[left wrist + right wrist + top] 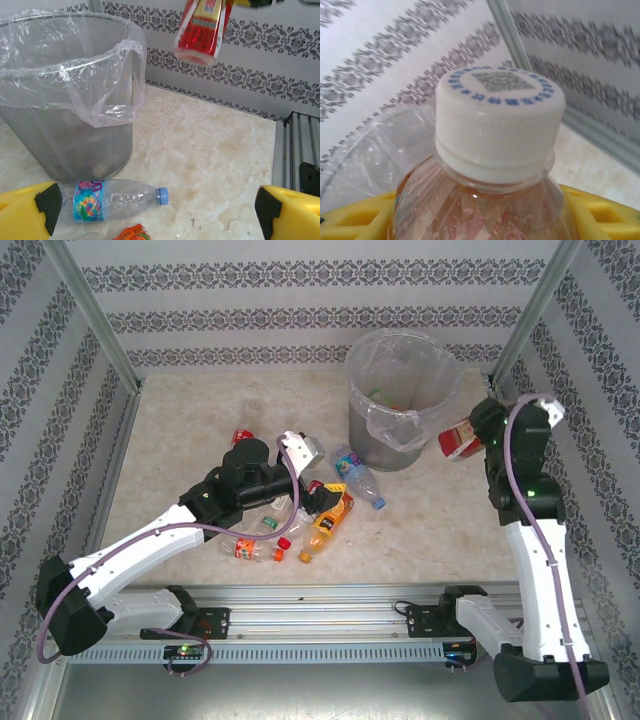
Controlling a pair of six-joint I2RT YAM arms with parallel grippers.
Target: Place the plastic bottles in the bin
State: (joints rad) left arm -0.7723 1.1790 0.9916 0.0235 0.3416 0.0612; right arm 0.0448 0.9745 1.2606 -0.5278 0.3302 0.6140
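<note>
Top external: a red-labelled bottle (pixel 458 443) is clamped in the right tool (pixel 476 436), aloft just right of the bin (pixel 372 430). It should be carried over the rim's centre before release. The left tool (pixel 157 210) is spread wide near a blue-capped bottle (pixel 115 200) on the surface (pixel 215 150).

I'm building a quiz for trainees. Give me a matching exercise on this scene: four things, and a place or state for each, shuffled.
1 red-label bottle
2 blue-capped bottle
3 bin
4 orange-label bottle

a standing, lined with a clear bag
b lying right beside the bin
c held up in the air
d lying farther from the bin

Pairs: 1-c, 2-b, 3-a, 4-d
</note>
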